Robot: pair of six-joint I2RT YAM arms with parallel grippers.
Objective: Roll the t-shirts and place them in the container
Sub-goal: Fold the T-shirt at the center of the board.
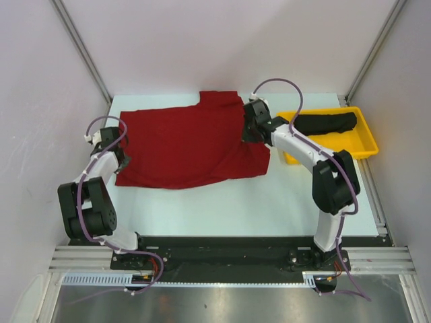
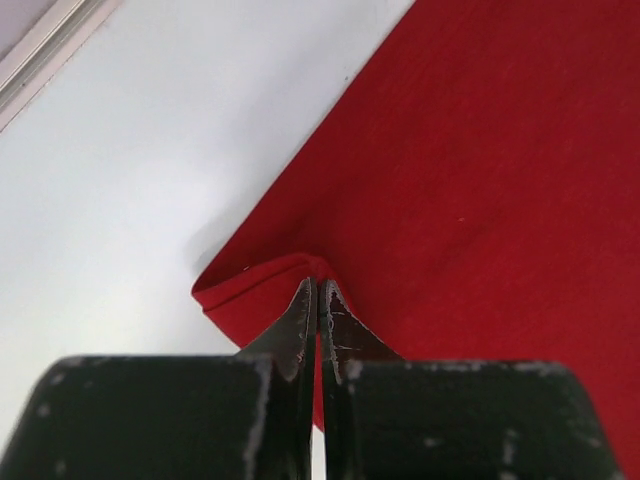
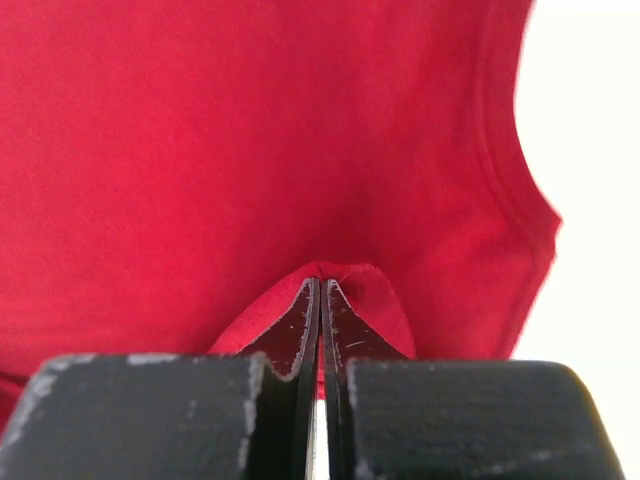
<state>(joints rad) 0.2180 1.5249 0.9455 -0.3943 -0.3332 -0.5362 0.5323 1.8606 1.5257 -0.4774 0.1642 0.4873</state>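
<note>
Across the middle of the pale table point(image 1: 222, 208), finds the deep red short-sleeved cloth t-shirt point(image 1: 182, 145) spread flat, long axis running left to right, one sleeve poking toward the far edge. Holds it at both short ends: left end effector point(image 1: 118, 156) on the left edge, right end effector point(image 1: 250, 129) on the right end, each with fingers pressed together on a small raised tuck of red cloth. Puts the shirt straight ahead of each end effector, stretched between the two, the left pinch nearer the robot's base than the right. Judges the roll likely to run across that long axis, from the near edge toward the far edge, so needs both pinches kept level.

Places the black cloth t-shirt point(image 1: 326, 123), bunched lengthwise, in the shallow yellow plastic tray point(image 1: 367, 145) at the far right, close to the right arm; looks already rolled, though cannot tell for sure.

From the top view, gets the whole outline and both arms, but not the fingers. From the left wrist view, gets a doubled edge lying over bare table beside the pinch; from the right wrist view, a curved stitched edge, neckline or sleeve hem, cannot tell which.
</note>
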